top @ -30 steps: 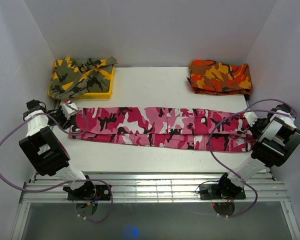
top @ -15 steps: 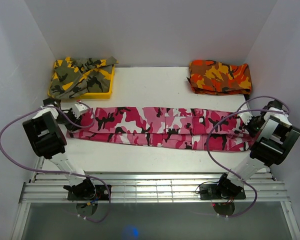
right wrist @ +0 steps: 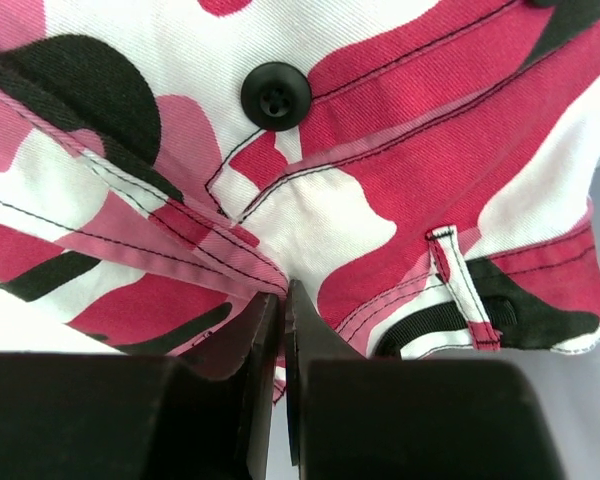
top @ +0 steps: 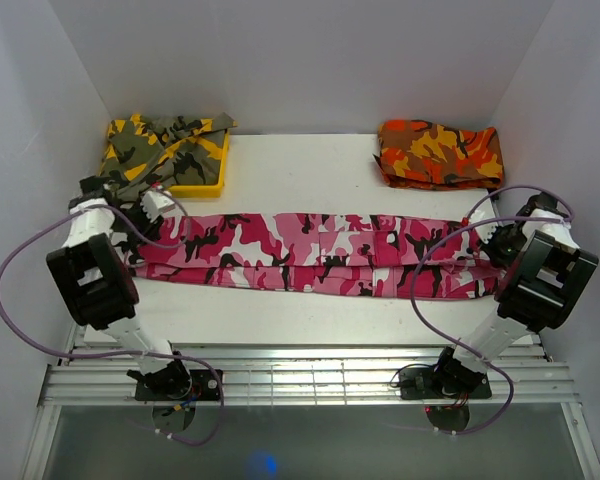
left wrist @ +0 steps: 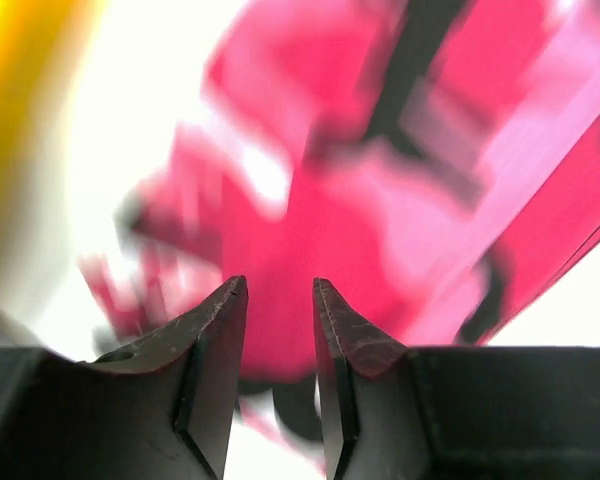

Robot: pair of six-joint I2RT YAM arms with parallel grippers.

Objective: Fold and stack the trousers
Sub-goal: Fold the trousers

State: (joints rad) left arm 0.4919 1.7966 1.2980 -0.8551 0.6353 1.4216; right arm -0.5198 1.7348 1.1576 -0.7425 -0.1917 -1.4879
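The trousers (top: 320,255), in pink, white and black camouflage, lie stretched left to right across the table, folded lengthwise. My left gripper (top: 152,208) hovers at their left leg end. In the left wrist view its fingers (left wrist: 280,285) stand apart, with blurred pink cloth (left wrist: 380,200) just beyond the tips and nothing clearly between them. My right gripper (top: 492,240) is at the waist end. The right wrist view shows it (right wrist: 282,290) shut on a fold of the trousers (right wrist: 330,220), near a black button (right wrist: 276,96) and a belt loop (right wrist: 450,270).
A yellow tray (top: 205,187) at the back left holds a crumpled yellow-olive camouflage garment (top: 165,150). A folded orange-red camouflage garment (top: 440,153) lies at the back right. White walls close in on three sides. Purple cables loop from both arms.
The left arm has swung and its gripper has shifted slightly toward the back. The trousers have slid a little to the left. The right gripper followed, still shut on the waist end.
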